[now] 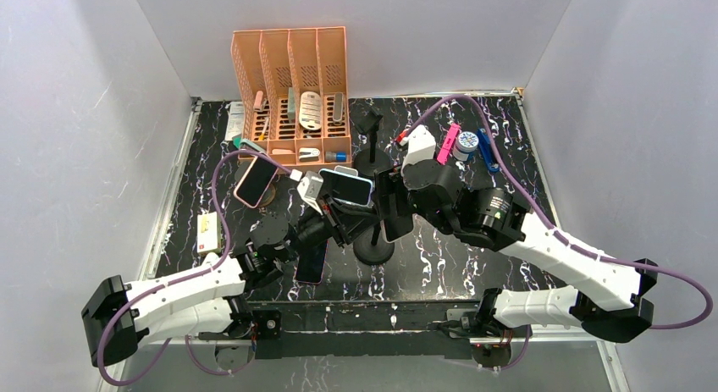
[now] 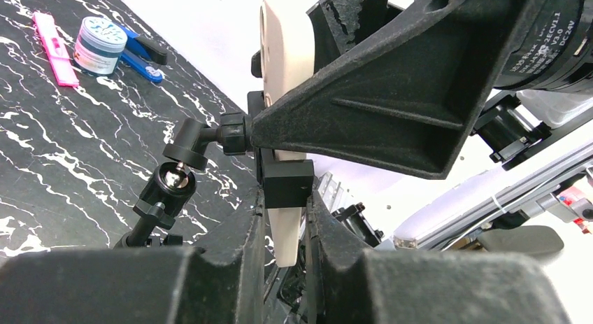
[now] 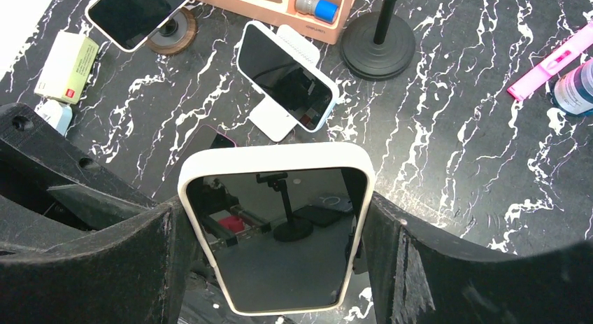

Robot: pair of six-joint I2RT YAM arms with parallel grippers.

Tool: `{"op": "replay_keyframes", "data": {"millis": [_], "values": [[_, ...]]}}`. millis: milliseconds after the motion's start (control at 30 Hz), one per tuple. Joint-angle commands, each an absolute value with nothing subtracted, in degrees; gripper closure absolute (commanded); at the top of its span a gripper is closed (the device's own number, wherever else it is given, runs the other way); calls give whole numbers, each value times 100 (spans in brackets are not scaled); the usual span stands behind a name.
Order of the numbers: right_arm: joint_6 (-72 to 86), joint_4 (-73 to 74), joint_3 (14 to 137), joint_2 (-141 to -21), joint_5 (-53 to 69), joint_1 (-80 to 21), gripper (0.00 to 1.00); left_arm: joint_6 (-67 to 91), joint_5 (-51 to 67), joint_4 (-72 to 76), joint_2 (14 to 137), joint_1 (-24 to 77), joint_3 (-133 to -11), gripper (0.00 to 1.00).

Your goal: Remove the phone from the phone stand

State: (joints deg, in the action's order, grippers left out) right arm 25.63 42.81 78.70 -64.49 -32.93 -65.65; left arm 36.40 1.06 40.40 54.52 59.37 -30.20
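Two robot arms meet at the middle of a black white-veined marble table [image 3: 454,128]; between them a cream-cased smartphone with a dark glass screen [image 3: 276,247] sits off the table, held in the clamp of a black pole stand with a ball joint [image 2: 175,180] and a round base. The right gripper [image 3: 276,219] is closed on the phone, its two black fingers pressed against the long edges. The left gripper [image 2: 285,229] is narrow, its fingers set on either side of the clamp's black jaw; I cannot tell whether its pads touch. The phone is not yet free. To do this step well, I judge the right hold should stay firm and square; the pull should follow the clamp's opening, not twist the ball joint; the stand may tip if dragged.
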Motion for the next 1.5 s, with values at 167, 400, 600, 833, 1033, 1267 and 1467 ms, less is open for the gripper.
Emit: {"op": "replay_keyframes", "data": {"millis": [167, 400, 600, 833, 1033, 1267, 1467], "values": [[2725, 4281, 7577, -6034, -3057, -6538, 99, 3773, -697, 4315, 5248, 5855, -2750, 100], [2880, 4033, 7521, -5754, -2471, -6537, 99, 3828, -800, 4283, 5245, 5793, -2698, 100], [2885, 3850, 7642, -5738, -1995, -6539, 99, 3874, -807, 4289, 5307, 5768, -2698, 100], [2909, 3649, 7721, -5729, -1504, -6539, 99, 3891, -779, 4294, 5359, 5732, -2694, 100], [2892, 3541, 7779, -5740, -1202, -6539, 99, 3876, -704, 4298, 5455, 5713, -2742, 100], [2840, 3489, 7943, -5778, -860, -6539, 99, 3901, -672, 4324, 5511, 5682, -2742, 100], [2815, 3386, 7937, -5774, -553, -6539, 99, 3914, -668, 4334, 5502, 5647, -2701, 100]]}}
